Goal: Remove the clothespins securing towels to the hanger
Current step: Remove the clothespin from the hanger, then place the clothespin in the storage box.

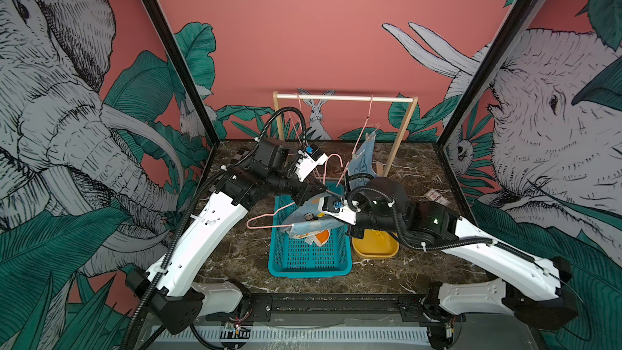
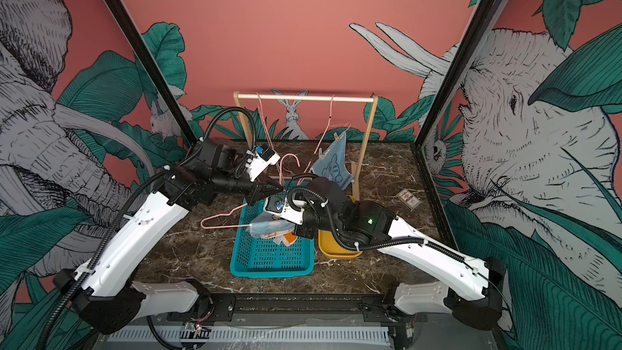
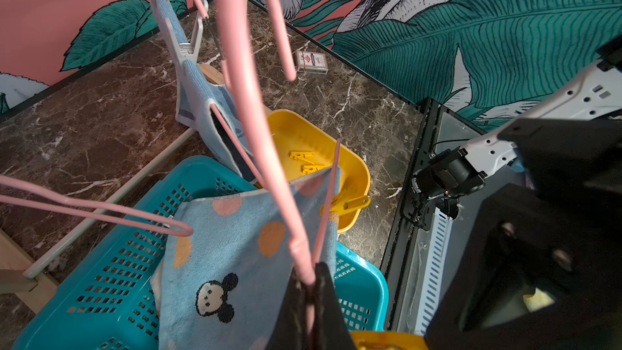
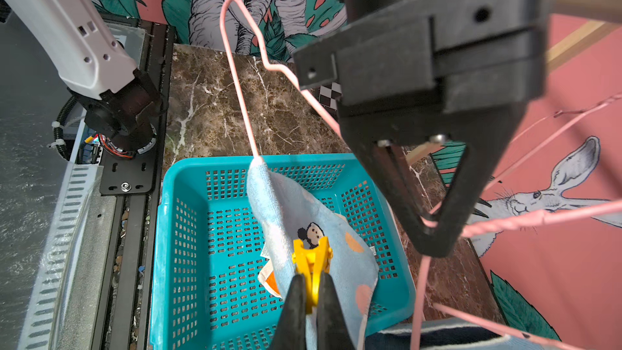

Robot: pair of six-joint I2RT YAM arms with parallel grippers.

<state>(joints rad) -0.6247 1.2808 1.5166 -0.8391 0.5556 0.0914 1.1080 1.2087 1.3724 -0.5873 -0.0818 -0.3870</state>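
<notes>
Now, over the teal basket (image 1: 309, 271) at the lower centre of both top views, the pink hanger (image 3: 245, 72) dangles the spotted blue towel (image 4: 286, 210), pinned by a yellow clothespin (image 4: 311, 257). A tug before that clothespin opens could drag towel and hanger together, twisting the wire loose. The left claw (image 3: 309, 282) is closed on the hanger's neck; the right claw (image 4: 311, 286) is squeezed shut on the clothespin.

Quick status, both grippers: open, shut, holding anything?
left gripper: shut on the pink hanger.
right gripper: shut on the yellow clothespin.
</notes>
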